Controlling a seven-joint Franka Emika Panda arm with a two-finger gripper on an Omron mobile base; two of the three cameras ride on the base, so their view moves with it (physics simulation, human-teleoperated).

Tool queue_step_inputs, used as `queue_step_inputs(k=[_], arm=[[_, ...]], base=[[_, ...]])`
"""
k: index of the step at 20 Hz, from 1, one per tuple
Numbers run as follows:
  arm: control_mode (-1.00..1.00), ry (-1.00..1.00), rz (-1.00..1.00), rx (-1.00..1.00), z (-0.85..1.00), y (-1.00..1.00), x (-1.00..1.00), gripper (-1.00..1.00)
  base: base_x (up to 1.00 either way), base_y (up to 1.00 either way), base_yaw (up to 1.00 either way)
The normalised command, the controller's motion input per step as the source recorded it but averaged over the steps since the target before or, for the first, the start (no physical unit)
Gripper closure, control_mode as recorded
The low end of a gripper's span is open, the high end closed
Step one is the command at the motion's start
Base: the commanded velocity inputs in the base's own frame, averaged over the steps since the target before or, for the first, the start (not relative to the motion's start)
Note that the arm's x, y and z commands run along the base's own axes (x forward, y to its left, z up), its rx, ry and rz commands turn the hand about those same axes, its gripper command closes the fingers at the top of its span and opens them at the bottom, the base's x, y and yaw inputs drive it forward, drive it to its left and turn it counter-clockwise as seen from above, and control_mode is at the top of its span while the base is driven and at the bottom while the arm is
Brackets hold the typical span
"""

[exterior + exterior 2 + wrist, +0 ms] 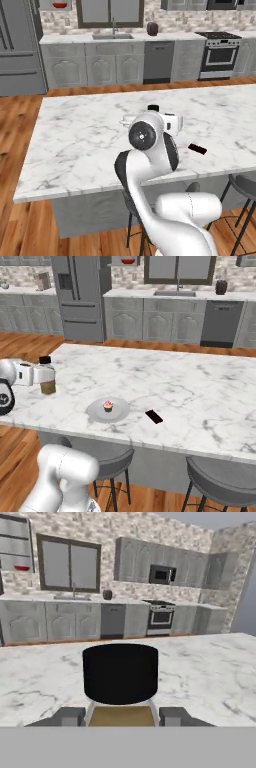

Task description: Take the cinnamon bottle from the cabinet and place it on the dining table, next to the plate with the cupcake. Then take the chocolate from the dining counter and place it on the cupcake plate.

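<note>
Gripper point(120, 717) clamps cinnamon bottle point(47, 376) near island edge

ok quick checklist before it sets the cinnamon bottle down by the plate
1. Gripper shut on the cinnamon bottle: ok.
2. Bottle upright, cap up: ok.
3. Bottle over the dining table: ok.
4. Bottle next to the plate: not ok, it is off to the plate's left with bare marble between.
5. Cupcake sitting on the plate: ok.
6. Chocolate on the marble, beside the plate: ok.
</note>
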Motion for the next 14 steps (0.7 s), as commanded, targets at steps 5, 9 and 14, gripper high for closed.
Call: queue_step_inputs(k=[5, 9, 14], arm=[[-1.0, -0.05, -0.69, 0.0, -0.35, 0.14, 0.23, 1.0], [-1.0, -0.09, -0.65, -0.11, -0.42, 0.03, 0.34, 1.0], [-1.0, 0.0, -0.47, -0.01, -0.36, 0.03, 0.36, 1.0]], base=[[0.0, 0.0, 0.0], [0.0, 0.0, 0.0], [0.0, 0.0, 0.0]])
